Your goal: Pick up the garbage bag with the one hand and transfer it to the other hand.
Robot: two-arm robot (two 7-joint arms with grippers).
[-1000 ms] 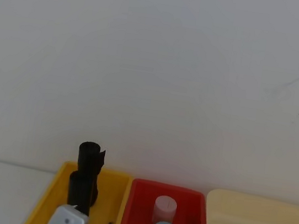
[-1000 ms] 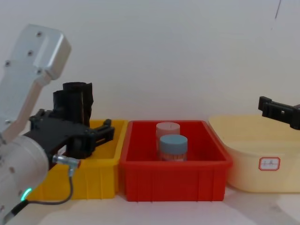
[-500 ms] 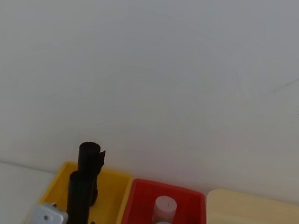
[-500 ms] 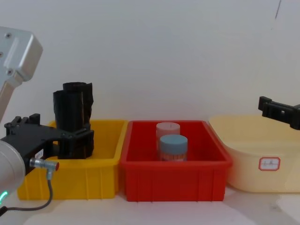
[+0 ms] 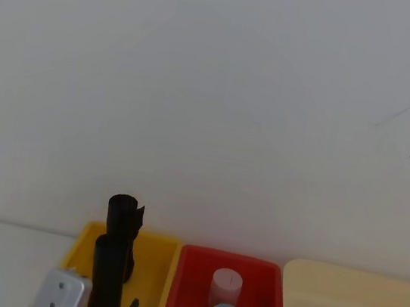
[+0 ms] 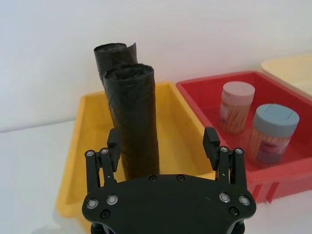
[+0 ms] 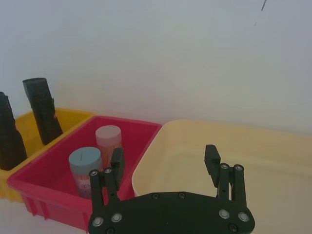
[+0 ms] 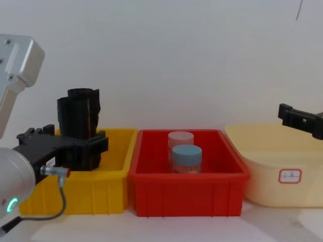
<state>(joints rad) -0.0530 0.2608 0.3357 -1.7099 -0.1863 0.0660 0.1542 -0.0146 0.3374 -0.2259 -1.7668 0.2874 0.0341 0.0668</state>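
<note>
Facing the garbage bag (image 6: 131,122), left claw (image 6: 162,135) spread.

Black rolls: 2, garbage bag (image 6: 134,122), second roll (image 6: 114,56)
Jars: 2, pink-lidded jar (image 6: 236,105), blue-lidded jar (image 6: 274,131)
Bins: 3, yellow bin (image 8: 86,194), red bin (image 8: 189,194), cream bin (image 8: 272,171)

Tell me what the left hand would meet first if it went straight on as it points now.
Most likely the nearer garbage bag, standing upright in the yellow bin: it shows between the left hand's open fingers, nearer to one of them. Depth is unclear.
</note>
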